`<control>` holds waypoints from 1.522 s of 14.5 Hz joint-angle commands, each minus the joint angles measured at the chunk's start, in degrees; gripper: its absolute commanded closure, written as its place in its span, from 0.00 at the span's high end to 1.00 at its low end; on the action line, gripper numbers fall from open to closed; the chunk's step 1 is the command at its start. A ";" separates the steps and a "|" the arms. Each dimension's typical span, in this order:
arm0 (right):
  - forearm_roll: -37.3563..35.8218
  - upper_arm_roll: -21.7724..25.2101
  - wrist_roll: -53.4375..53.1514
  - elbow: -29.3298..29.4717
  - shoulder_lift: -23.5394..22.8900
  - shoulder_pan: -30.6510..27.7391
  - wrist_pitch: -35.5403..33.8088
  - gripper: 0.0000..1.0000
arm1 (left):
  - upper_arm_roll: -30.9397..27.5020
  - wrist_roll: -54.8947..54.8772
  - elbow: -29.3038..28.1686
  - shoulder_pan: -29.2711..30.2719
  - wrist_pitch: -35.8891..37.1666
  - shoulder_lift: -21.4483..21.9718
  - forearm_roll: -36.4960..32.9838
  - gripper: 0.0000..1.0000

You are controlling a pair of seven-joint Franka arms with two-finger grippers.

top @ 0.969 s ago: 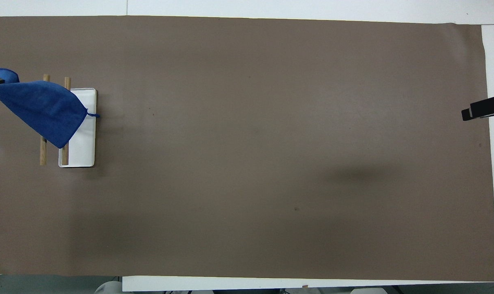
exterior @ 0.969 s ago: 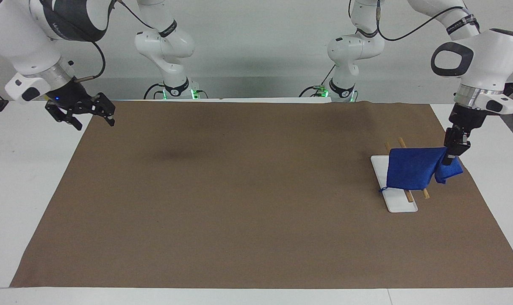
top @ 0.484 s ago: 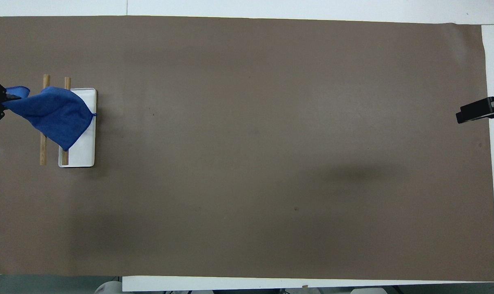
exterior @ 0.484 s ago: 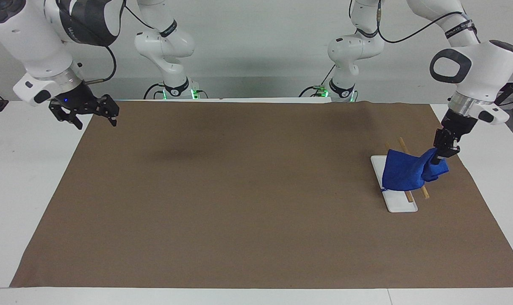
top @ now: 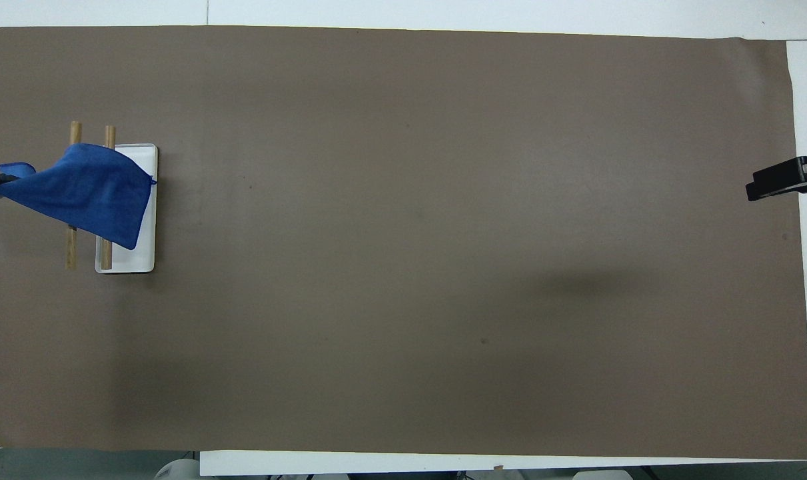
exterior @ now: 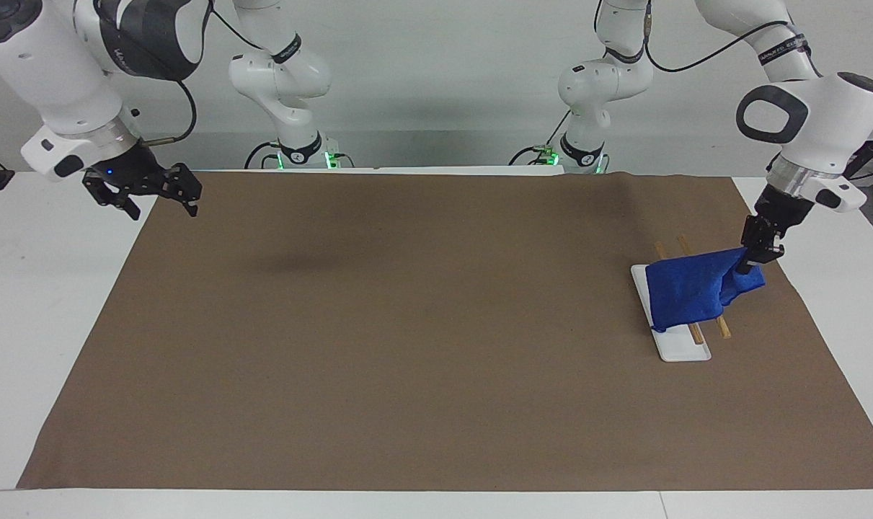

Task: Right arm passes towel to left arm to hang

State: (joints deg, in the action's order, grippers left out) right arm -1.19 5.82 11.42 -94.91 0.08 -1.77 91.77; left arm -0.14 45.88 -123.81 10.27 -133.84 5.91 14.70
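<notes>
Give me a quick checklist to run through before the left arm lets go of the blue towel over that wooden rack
1. Left gripper grips a corner of the towel: ok.
2. Towel draped across both wooden rails of the rack: ok, in the overhead view it spans them.
3. Towel resting on the rails rather than held above them: cannot tell.
4. Towel hangs evenly: not ok, it lies skewed, with the gripped corner bunched toward the left arm's end of the table.
5. White base sits flat on the brown mat: ok.
6. Right gripper waits, open, over the mat's edge at the right arm's end: ok.
</notes>
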 commanded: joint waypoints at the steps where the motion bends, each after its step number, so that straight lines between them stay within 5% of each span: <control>1: -0.74 -0.28 -1.05 0.25 0.18 -0.17 -0.72 1.00 | -0.04 -1.14 -0.39 0.72 2.17 1.39 0.16 0.62; 2: -0.65 -0.19 -1.05 0.25 0.27 -0.17 -0.72 1.00 | -0.04 -1.06 0.14 0.72 2.27 1.12 -0.19 0.95; 3: -0.39 -0.02 -1.05 0.33 0.45 -0.25 -0.72 1.00 | -0.04 -1.06 1.62 0.63 2.27 0.43 -1.15 1.00; 8: -0.04 -0.01 -1.05 -0.63 1.94 -0.08 -2.20 1.00 | 0.05 -1.84 16.12 0.46 17.71 -2.74 -6.88 1.00; 12: -0.04 -0.01 -1.05 -0.81 2.12 -0.25 -2.56 1.00 | 0.66 -6.15 19.46 -0.33 25.27 -0.73 -6.96 1.00; 14: -0.04 -0.01 -1.05 -0.81 2.12 -0.26 -2.56 1.00 | 1.28 -7.89 26.65 -2.51 35.70 -1.77 -8.97 1.00; 17: -0.04 -0.10 -1.05 -0.81 2.12 -0.17 -2.56 1.00 | 1.28 -21.40 34.75 -8.06 49.95 -2.83 -13.11 1.00; 22: -0.04 -0.02 -1.05 -0.81 2.12 -0.17 -2.56 1.00 | 2.51 -33.91 39.87 -12.81 59.66 -3.10 -14.62 1.00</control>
State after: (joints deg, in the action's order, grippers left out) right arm -1.19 5.94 11.31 -94.76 1.21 -1.81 89.55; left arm 2.46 16.58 -86.99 -1.24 -77.01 4.91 1.09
